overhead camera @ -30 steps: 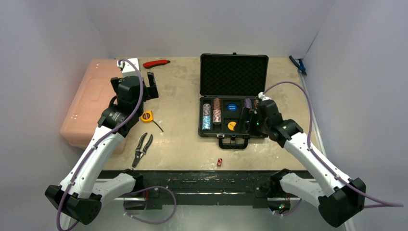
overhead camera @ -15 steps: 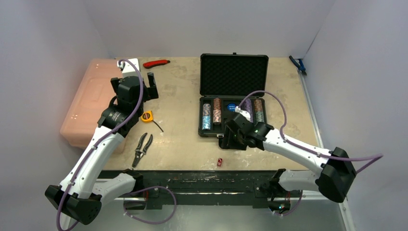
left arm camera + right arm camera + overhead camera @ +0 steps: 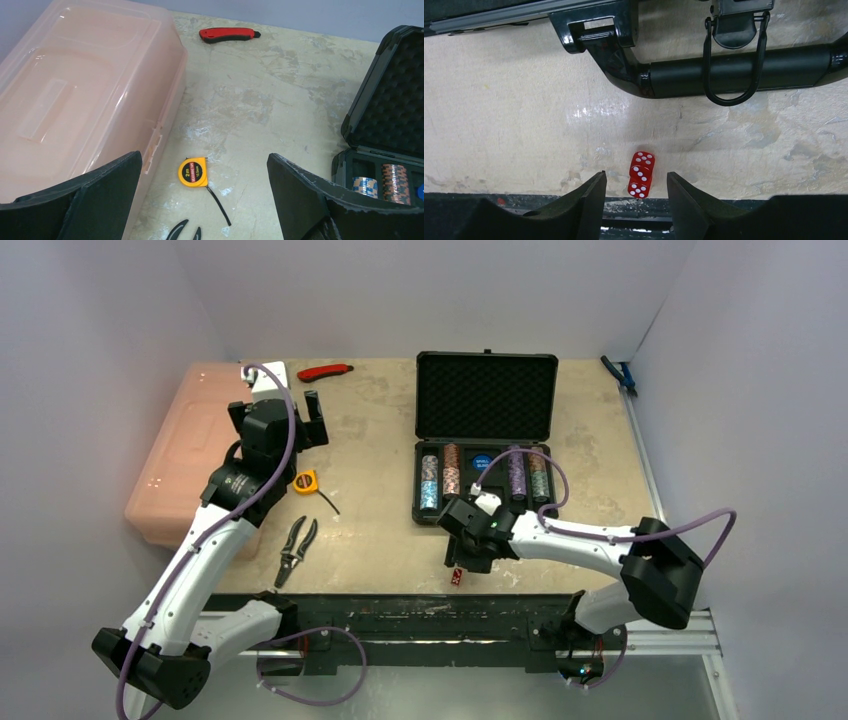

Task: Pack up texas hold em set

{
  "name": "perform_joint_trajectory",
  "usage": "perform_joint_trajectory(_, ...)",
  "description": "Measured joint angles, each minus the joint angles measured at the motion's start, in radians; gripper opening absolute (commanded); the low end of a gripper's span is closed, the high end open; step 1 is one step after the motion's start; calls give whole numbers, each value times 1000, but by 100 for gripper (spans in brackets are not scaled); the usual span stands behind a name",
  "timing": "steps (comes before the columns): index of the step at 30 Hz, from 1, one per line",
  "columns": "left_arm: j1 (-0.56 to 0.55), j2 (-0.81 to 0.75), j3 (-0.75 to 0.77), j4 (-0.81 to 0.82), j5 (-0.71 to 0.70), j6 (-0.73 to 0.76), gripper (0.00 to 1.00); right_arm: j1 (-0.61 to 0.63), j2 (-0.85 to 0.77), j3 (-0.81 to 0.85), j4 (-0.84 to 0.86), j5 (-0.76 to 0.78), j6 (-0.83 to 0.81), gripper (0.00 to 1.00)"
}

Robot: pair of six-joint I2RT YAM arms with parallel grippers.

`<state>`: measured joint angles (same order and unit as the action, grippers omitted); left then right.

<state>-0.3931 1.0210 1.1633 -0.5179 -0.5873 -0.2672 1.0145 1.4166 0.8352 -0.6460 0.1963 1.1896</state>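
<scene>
Red dice (image 3: 641, 175) lie on the table (image 3: 499, 125) between the right gripper's (image 3: 635, 179) half-spread jaws, not yet pinched. Beyond it, the open black foam-lined briefcase (image 3: 485, 390) already holds speckled chip stacks (image 3: 452, 472). Dice and lid remain. The left gripper (image 3: 203, 162) is spread wide, empty.

Red dice (image 3: 641, 175) with white pips; black briefcase (image 3: 486, 395); speckled chips (image 3: 451, 471); translucent pink box (image 3: 75, 100); yellow tape measure (image 3: 192, 172).

Red dice (image 3: 641, 174) btwn fingers (image 3: 583, 205), case handle (image 3: 799, 67) beyond
</scene>
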Motion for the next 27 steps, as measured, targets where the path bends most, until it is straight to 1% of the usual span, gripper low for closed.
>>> perform_joint_trajectory(11,0,0,0,0,0,0,96,13,42,0,5,31,39,45)
perform_joint_trajectory(25,0,0,0,0,0,0,96,29,103,0,7,42,50,25)
perform_joint_trajectory(27,0,0,0,0,0,0,96,31,102,0,6,46,51,18)
